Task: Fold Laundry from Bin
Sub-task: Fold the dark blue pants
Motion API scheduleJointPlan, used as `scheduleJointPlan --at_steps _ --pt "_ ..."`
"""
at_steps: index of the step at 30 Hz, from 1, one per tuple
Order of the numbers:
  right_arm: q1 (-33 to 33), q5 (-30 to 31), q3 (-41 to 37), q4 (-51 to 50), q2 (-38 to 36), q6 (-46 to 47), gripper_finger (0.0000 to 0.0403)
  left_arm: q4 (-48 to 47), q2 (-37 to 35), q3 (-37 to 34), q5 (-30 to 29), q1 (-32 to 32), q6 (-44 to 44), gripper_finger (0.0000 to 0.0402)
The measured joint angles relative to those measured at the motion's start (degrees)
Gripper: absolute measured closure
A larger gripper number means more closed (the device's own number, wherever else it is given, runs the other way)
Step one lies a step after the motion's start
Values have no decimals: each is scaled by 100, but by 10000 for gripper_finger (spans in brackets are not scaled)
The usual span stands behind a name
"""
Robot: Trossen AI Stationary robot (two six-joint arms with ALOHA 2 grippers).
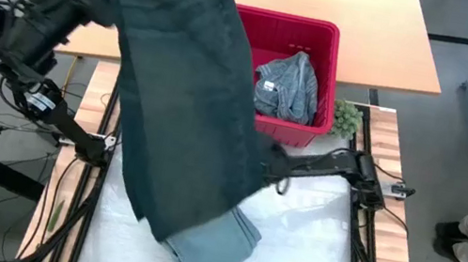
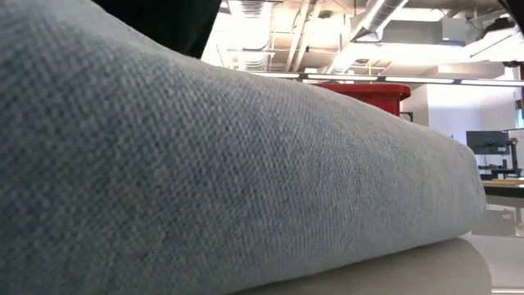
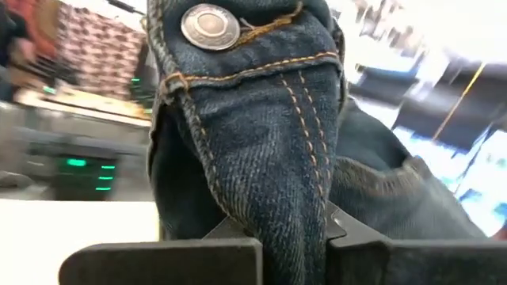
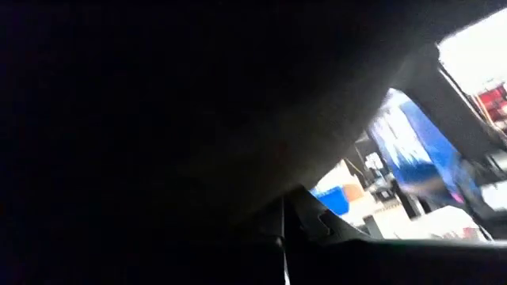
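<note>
Folded light blue-grey garment (image 2: 229, 164), nearest the low camera, lies at the near edge of the white surface (image 1: 319, 250), presumably set there as a finished fold. Above it hangs a pair of dark denim jeans (image 1: 188, 95), lifted high so that the legs drape clear and the cloth can be spread. The left tool (image 3: 293, 241) is raised over the far left of the surface, clamped on the jeans' waistband just below the metal button (image 3: 210, 26); holding at the waistband lets the weight pull the legs straight. The right tool (image 1: 268, 163) reaches in under the hanging denim, its fingers together; what it pinches, if anything, cannot be told, as the cloth hides it. The red bin (image 1: 325, 42) stands at the far edge, with a blue-white striped garment (image 1: 289, 85) in it. A small green fuzzy lump (image 1: 345, 118) sits just beside the bin.
</note>
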Motion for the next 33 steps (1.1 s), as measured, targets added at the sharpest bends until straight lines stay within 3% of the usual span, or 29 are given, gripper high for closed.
scheduleJointPlan --at_steps 6,10,14,17,20,23,29,33 --pt "402 51 0 -132 -601 -453 387 -1522 14 -247 -519 78 -198 380" --pt "539 122 -2 -1140 -1123 -879 387 -2546 67 -286 -733 -84 -687 348" --pt "684 570 -4 -2601 -1737 -1411 387 -2728 81 -288 -957 -538 -1252 307" --pt "810 898 -2 -3146 -2037 -1638 387 -2701 21 -286 -1003 -876 -1824 275" --pt "951 996 -2 -3279 -2163 -1814 387 -2796 -65 -286 -1029 -1163 -2890 246" --pt "1089 1124 -2 -3310 -2188 -2009 387 -3099 -156 -286 -1000 -1320 -4538 223" --pt "1201 1097 0 -3348 -2171 -2115 387 -4495 -316 -286 -461 -1452 -7579 206" --pt "1223 1099 0 -3363 -2161 -2261 387 -5879 -548 -286 -322 -1499 -8756 210"
